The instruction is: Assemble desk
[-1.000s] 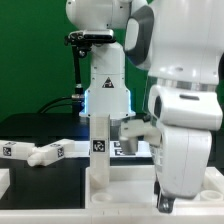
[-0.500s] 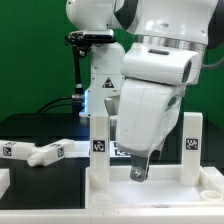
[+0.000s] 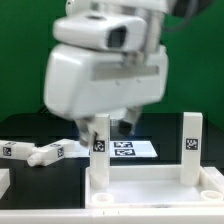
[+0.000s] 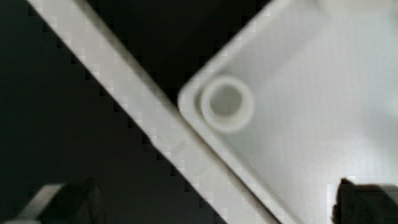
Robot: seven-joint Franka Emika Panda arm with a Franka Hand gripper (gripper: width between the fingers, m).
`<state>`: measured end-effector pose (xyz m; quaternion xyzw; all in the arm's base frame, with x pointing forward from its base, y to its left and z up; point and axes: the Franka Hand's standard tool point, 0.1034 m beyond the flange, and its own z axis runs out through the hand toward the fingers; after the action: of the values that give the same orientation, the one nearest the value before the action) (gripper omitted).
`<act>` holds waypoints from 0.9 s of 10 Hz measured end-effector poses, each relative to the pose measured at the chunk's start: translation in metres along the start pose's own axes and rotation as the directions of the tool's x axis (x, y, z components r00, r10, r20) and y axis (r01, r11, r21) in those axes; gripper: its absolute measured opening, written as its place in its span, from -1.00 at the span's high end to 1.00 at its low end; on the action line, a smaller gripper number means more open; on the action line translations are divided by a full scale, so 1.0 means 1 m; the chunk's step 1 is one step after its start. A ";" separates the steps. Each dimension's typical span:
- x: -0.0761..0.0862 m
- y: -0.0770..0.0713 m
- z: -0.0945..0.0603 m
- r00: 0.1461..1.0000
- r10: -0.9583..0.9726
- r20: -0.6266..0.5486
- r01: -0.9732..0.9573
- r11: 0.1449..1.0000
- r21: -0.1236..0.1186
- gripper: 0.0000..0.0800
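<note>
A black table (image 3: pixel 40 185) was seen from the front. Nearest the camera, towards the exterior view's right, the white rimmed tabletop (image 3: pixel 150 195) of the desk was laid flat on it. A round socket (image 4: pixel 226 102) in one rounded corner of the panel was shown close up in the wrist view, just inside the raised rim, with black table beyond the edge.

Two square white legs were stood upright at the far corners of the tabletop. The left leg (image 3: pixel 100 150) and the right leg (image 3: pixel 192 140) each carried a small black-and-white tag.

The gripper (image 4: pixel 214 202) was hung above that corner. Its dark fingertips (image 4: pixel 63 200) were spread wide, one at each side of the wrist picture, and nothing was held between them.

Further back, on the exterior view's left, loose legs (image 3: pixel 40 153) were lying flat on the table, tags showing. Behind the upright legs, the marker board (image 3: pixel 135 148) was lying flat.

The bulky white arm (image 3: pixel 100 70) was leaned over the scene, filling most of the upper picture. A green backdrop (image 3: pixel 20 60) was hung farthest away.
</note>
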<state>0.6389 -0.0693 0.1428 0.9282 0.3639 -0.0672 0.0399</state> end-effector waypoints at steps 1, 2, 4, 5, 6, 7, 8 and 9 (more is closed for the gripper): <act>-0.009 0.006 -0.002 0.996 0.084 0.001 -0.084 0.996 -0.002 -0.62; -0.003 0.001 0.003 0.993 0.122 0.004 -0.122 0.993 -0.001 -0.62; -0.002 -0.001 0.004 0.961 0.278 0.004 -0.278 0.961 0.001 -0.62; -0.004 0.001 0.003 0.942 0.335 0.004 -0.335 0.942 0.001 -0.62; -0.019 0.004 -0.002 0.914 0.405 -0.007 -0.404 0.913 0.048 -0.62; -0.051 0.006 -0.009 0.869 0.495 -0.018 -0.492 0.866 0.085 -0.62; -0.082 -0.002 -0.010 0.819 0.574 -0.022 -0.569 0.816 0.102 -0.62; -0.097 -0.011 -0.007 0.746 0.666 -0.012 -0.660 0.742 0.117 -0.62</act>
<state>0.5617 -0.1252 0.1642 0.9990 0.0070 -0.0431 0.0026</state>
